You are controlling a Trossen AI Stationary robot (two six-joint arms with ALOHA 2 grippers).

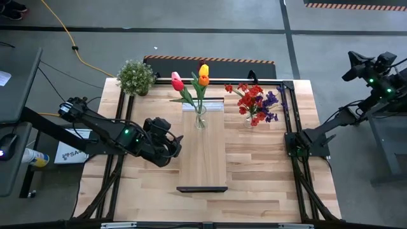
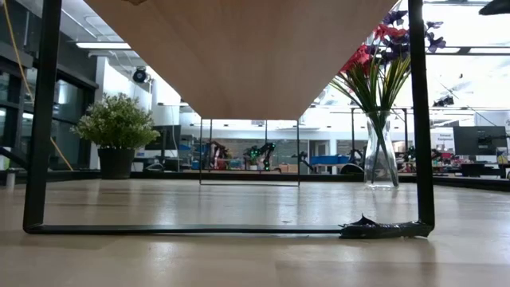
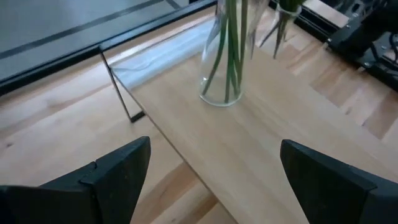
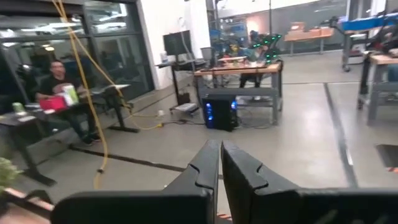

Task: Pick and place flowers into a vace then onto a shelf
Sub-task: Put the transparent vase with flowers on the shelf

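The shelf (image 1: 203, 159), a long light-wood plank on black brackets, lies along the middle of the table. A clear vase (image 1: 200, 119) stands on its far end and holds the pink, yellow and orange tulips (image 1: 197, 79). The left wrist view shows the vase's base (image 3: 219, 93) with green stems. A second vase (image 1: 249, 119) with red and purple sprays (image 2: 381, 48) stands on the table right of the shelf. My left gripper (image 1: 175, 144) hangs open by the shelf's left edge, short of the tulip vase, with nothing between its fingers (image 3: 127, 168). My right gripper (image 1: 353, 66) is raised beyond the table's right edge, shut (image 4: 221, 163) on nothing.
A bushy potted plant (image 1: 135, 76) stands at the far left corner. The shelf's black bracket frame (image 2: 36, 159) stands on the tabletop. Black rails (image 1: 289, 127) run along the table's sides. A person (image 4: 56, 78) sits at a desk in the room beyond.
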